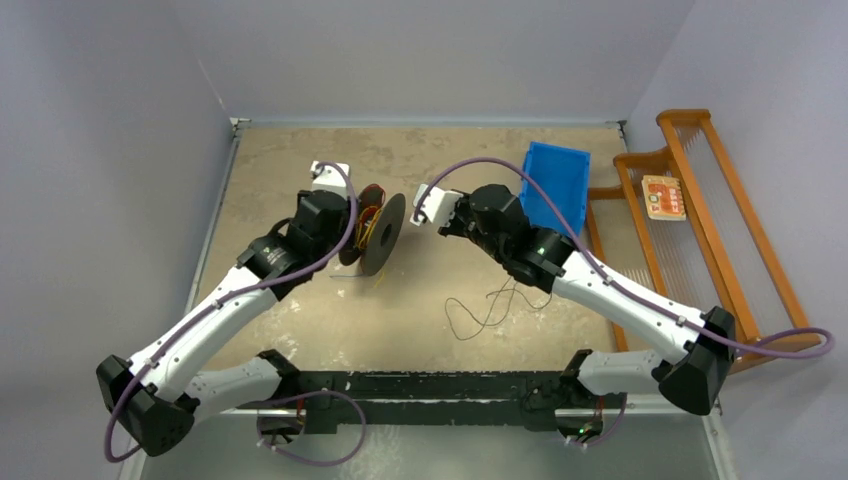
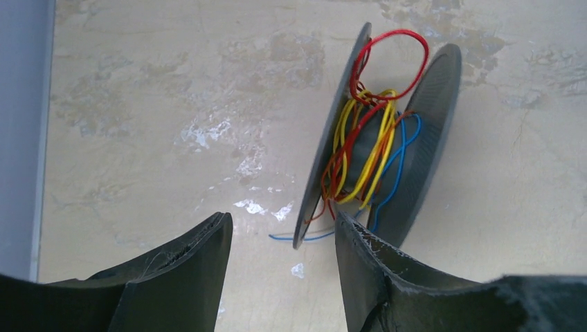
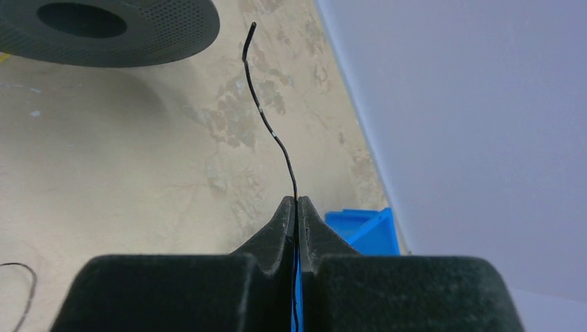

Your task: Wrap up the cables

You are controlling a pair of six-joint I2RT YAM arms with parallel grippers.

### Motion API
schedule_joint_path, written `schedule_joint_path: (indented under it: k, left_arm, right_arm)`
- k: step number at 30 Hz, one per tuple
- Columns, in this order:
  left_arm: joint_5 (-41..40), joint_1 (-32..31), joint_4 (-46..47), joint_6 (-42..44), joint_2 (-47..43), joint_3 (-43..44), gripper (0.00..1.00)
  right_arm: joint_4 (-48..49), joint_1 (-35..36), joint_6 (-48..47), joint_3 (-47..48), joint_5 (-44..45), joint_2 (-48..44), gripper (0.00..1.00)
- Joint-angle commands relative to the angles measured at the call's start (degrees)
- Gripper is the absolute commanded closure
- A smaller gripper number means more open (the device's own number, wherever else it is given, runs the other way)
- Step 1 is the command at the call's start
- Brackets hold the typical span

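Note:
A black two-flanged spool (image 1: 385,235) stands on edge on the table. Red, yellow, orange and blue cables (image 2: 363,149) are loosely looped round its core, and a red loop sticks out above. My left gripper (image 2: 282,225) is open right at the spool. The lower edge of the near flange is still beyond its fingertips, and the right finger (image 2: 360,252) is short of the core. My right gripper (image 3: 296,200) is shut on a thin black cable (image 3: 273,131), whose free end points towards the spool's flange (image 3: 104,28). The rest of that cable (image 1: 488,308) lies in loops on the table.
A blue bin (image 1: 556,185) stands at the back right, just behind the right arm (image 1: 600,285). A wooden rack (image 1: 700,210) leans along the right side. Grey walls close the table on the left and at the back.

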Motion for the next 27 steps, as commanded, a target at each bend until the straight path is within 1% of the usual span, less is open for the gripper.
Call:
schedule_joint_path:
  k: [1,5,7,10,14,16,18,20,23,27]
  left_arm:
    - [12.43,8.22,6.31,1.29,-0.3,-1.2,0.44]
    - [21.86,14.35,9.55,-1.21,-0.69,-2.16,0.45]
    - [24.54,16.13,10.56,-2.28,-0.71,-2.21,0.45]
    - [28.09,17.09,11.77,-3.01,-0.58,-2.64,0.45]
    - [30.7,18.61,13.07,-3.93,-0.65,-3.13,0.45]
    - [32.5,19.15,14.19,-5.12,-1.18,-3.9,0.45]
    - [34.04,19.35,14.85,-5.73,-1.72,-4.97,0.44]
    - [33.56,19.42,14.16,-5.64,-2.29,-5.44,0.43]
    - [34.04,19.36,14.45,-5.85,-3.22,-6.08,0.42]
    - [33.74,19.78,13.87,-5.52,-3.87,-5.82,0.41]
  right_arm:
    - [4.65,-1.16,-12.18,0.92,-4.58,1.58,1.0]
    - [11.34,-2.11,-23.16,-0.76,-6.44,1.96,1.0]
    - [14.2,-2.5,-28.44,-0.72,-7.77,2.66,1.0]
    - [18.35,-2.71,-36.58,-0.57,-9.93,4.42,1.0]
    - [21.25,-2.72,-46.48,-0.16,-13.11,7.68,1.0]
    - [22.79,-2.78,-49.41,-0.49,-15.62,8.86,1.0]
    - [27.29,-2.76,-53.78,-2.87,-17.33,9.74,1.0]
    - [32.32,-2.8,-57.1,-4.14,-16.43,11.42,1.0]
    - [36.23,-2.74,-60.51,-3.35,-14.86,14.21,1.0]
    - [33.31,-2.17,-63.73,-0.05,-16.36,17.66,1.0]
